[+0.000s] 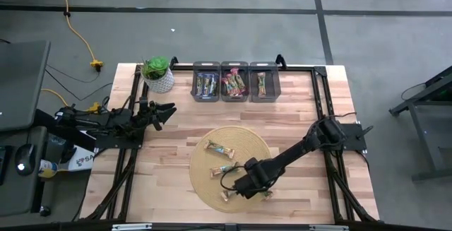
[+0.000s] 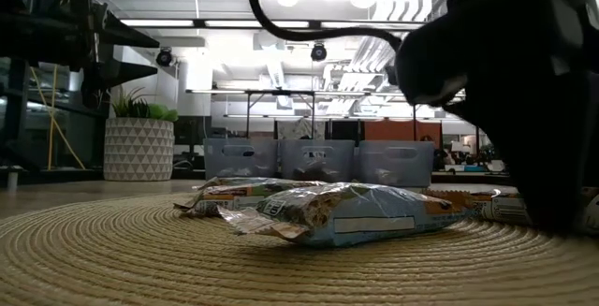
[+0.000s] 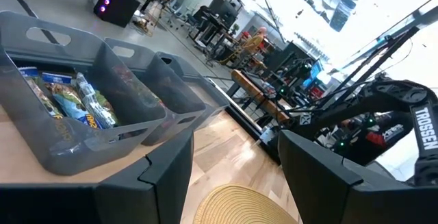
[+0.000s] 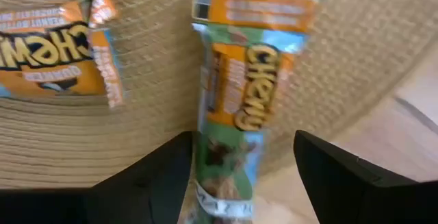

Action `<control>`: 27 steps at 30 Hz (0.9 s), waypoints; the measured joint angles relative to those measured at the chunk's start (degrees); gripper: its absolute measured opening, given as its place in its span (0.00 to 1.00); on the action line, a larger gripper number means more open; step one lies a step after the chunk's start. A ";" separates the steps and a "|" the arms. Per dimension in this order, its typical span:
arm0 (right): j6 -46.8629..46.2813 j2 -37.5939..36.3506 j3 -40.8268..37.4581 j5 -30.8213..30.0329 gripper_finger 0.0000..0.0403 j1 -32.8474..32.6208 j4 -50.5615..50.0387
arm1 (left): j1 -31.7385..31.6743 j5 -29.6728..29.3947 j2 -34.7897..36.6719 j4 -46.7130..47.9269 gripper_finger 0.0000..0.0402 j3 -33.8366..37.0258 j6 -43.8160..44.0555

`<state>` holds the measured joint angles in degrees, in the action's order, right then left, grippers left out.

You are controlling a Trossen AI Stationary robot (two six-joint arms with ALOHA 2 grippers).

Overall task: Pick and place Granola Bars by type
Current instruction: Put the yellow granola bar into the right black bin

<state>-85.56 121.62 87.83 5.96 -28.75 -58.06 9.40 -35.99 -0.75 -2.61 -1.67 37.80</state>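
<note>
Lying on the round woven mat (image 1: 229,166), several granola bars are seen in shiny wrappers. The one nearest the right pincer (image 4: 239,176) is a Chewy bar (image 4: 243,107) wrapped in orange, green and pale blue with yellow lettering; it stretches lengthwise away from the pincer, and its near end lies between the two spread fingers (image 4: 154,179), which are not closed on it. A second bar (image 4: 58,53) with orange and white print lies beside it on the mat, apart from it. From above, the right pincer (image 1: 248,184) is found low over the mat's edge nearest the front of the bench (image 1: 169,139), with a bar (image 1: 219,148) farther back on the mat and another (image 1: 221,170) near its middle.

At the back of the bench three grey bins (image 1: 236,81) stand in a row, touching; each holds sorted bars: blue-wrapped in the left one, pink and red in the middle one, tan in the right one. A potted plant (image 1: 157,74) stands beside the left bin. The left pincer (image 1: 164,112) is held above the bench's left side, released, its fingers (image 3: 147,183) apart.
</note>
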 joint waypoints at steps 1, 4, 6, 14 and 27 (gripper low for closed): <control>0.21 -0.03 -0.79 0.39 0.60 0.00 1.82 | 0.00 0.00 -0.01 0.00 0.53 0.00 0.00; 0.50 -0.45 -2.80 1.98 0.59 0.05 6.22 | -0.01 0.00 -0.02 0.00 0.53 0.00 0.00; 0.52 -0.52 -3.49 2.14 0.57 0.04 7.78 | -0.01 0.00 0.00 0.02 0.53 0.00 0.00; 2.01 -0.35 -3.62 2.01 0.47 0.26 7.78 | 0.01 0.00 -0.02 0.05 0.53 0.00 0.00; 2.40 -0.37 -3.36 1.05 0.31 0.26 7.14 | 0.00 0.00 0.00 0.09 0.53 0.00 0.00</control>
<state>-83.15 121.25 84.47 7.01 -28.49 -50.92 9.40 -35.99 -0.75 -2.52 -1.67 37.80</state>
